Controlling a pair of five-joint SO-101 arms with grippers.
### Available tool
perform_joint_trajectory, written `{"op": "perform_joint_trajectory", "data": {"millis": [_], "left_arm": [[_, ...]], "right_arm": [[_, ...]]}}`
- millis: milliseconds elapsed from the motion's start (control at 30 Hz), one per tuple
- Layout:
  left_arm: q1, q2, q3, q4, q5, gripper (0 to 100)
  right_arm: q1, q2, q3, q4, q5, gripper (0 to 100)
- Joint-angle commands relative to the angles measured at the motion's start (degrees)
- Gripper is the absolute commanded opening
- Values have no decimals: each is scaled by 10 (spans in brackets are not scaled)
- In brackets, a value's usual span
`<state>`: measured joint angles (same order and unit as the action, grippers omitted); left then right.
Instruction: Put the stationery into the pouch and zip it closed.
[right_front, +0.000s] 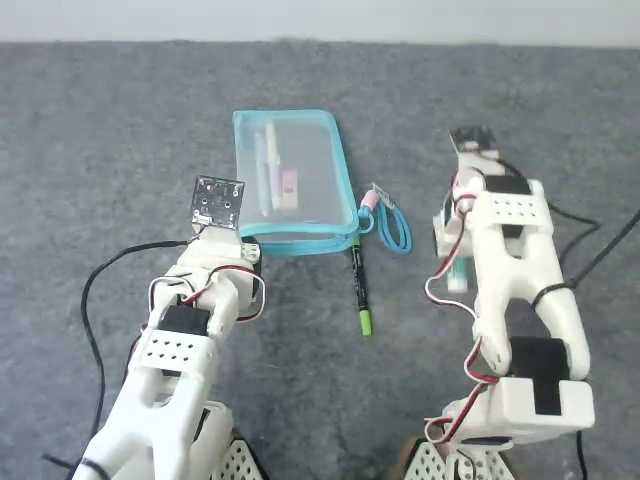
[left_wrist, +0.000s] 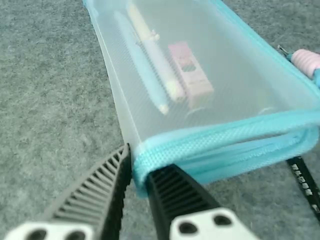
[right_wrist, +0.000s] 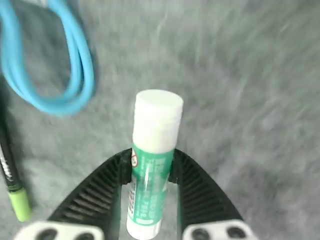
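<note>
A translucent pouch (right_front: 288, 180) with teal edging lies at the table's middle, holding pens and a pink eraser (left_wrist: 190, 75). My left gripper (left_wrist: 137, 172) is shut on the pouch's teal corner (left_wrist: 150, 157) at its near edge. A black pen with a green cap (right_front: 360, 290) lies on the carpet just right of the pouch. My right gripper (right_wrist: 150, 162) is shut on a green and white glue stick (right_wrist: 152, 150), off to the right of the pouch; the glue stick (right_front: 457, 272) shows under that arm in the high view.
The pouch's blue wrist strap (right_front: 392, 225) with a pink zipper pull (right_front: 369, 203) loops out between the pouch and the right arm. Grey carpet (right_front: 120, 130) covers the table. Black cables trail beside both arm bases.
</note>
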<state>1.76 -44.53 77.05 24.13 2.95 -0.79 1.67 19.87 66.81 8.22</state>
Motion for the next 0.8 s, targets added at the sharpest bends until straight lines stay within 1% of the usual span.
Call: {"op": "perform_joint_trajectory", "data": {"millis": [0,100,167,367,567,767], "left_arm": [[-5,-4,-13,-11,6,11],[-5,-4,-13,-11,6,11],[-5,-4,-13,-11,6,11],[-5,-4,-13,-11,6,11],[-5,-4,-13,-11,6,11],[0,-4,-13,-11,6,11]], "right_arm": [[-8,-13,-43,9,8,35],[-24,-16,-30,15,8,157],[-26,-19,-27,24,9,201],[-25,-14,-21,34,7,170],[-25,-14,54,25,-3,170],[-25,-14,124,-41,-5,169]]}}
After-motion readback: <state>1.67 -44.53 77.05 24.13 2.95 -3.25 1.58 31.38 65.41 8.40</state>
